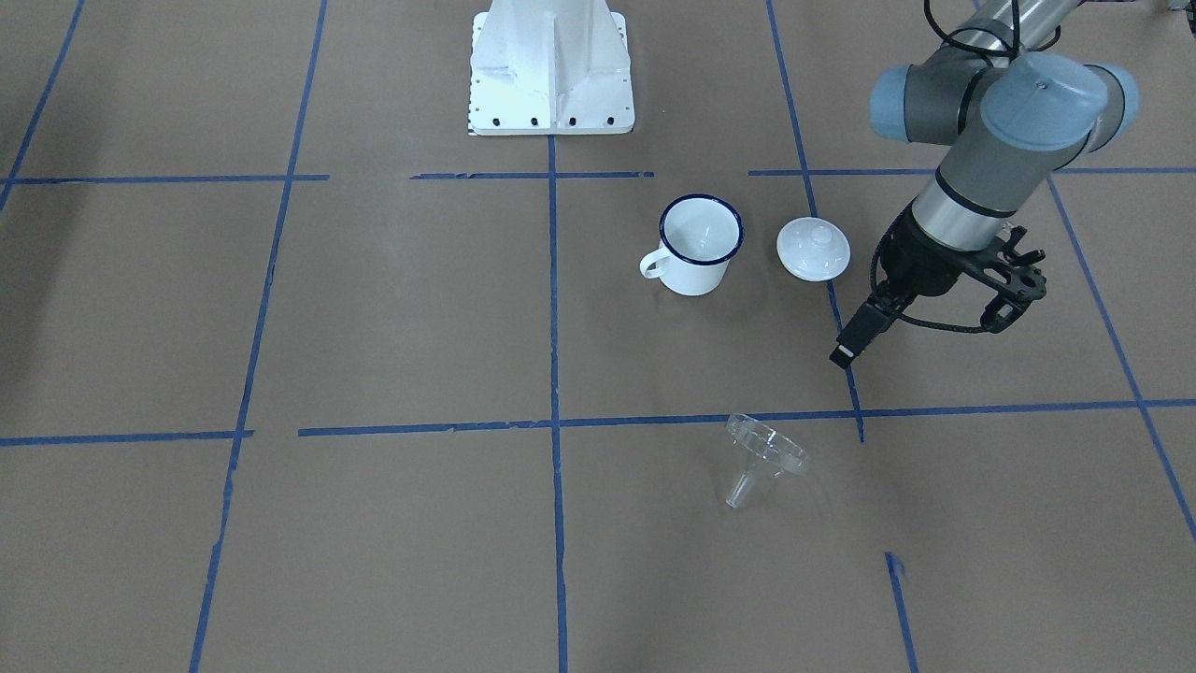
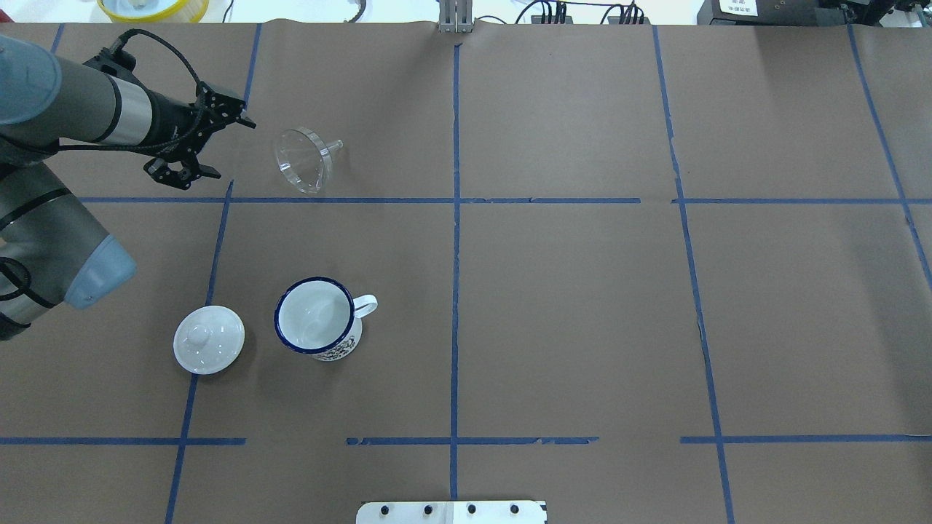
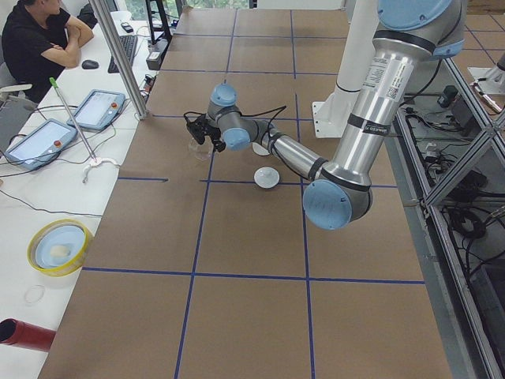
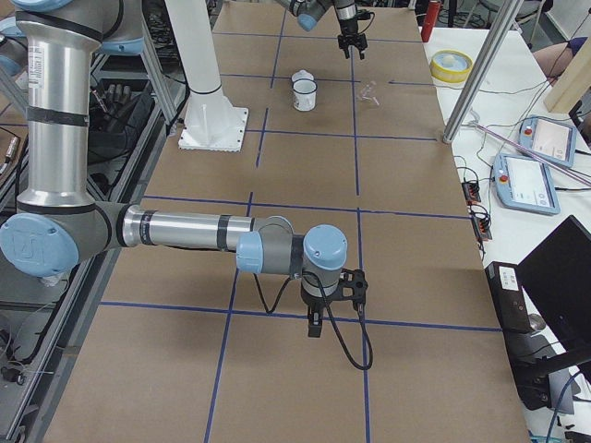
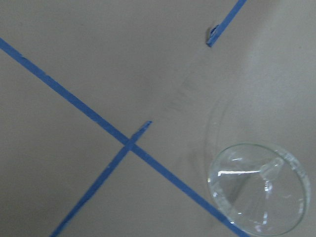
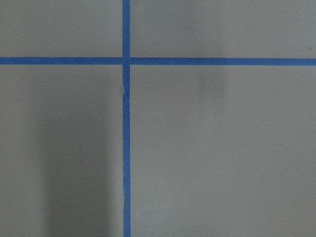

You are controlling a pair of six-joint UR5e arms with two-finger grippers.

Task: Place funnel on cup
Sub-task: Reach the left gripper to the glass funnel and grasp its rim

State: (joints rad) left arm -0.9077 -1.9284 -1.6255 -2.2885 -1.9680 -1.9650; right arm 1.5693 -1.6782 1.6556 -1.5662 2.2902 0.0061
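The funnel [image 2: 302, 160] lies tipped on its side on the surface [image 2: 582, 306], just ahead of the left jaws and apart from them. Back from the jaws, toward the robot, the cup [image 2: 318, 318] stands upright, with the lid [image 2: 209, 339] just beside it on its left, not touching.

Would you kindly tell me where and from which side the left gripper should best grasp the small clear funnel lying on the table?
The small clear funnel lies tipped over, its short spout pointing away from the open left gripper. So probably take the raised edge of its wide rim from above on that side, one finger inside the cone, one outside.
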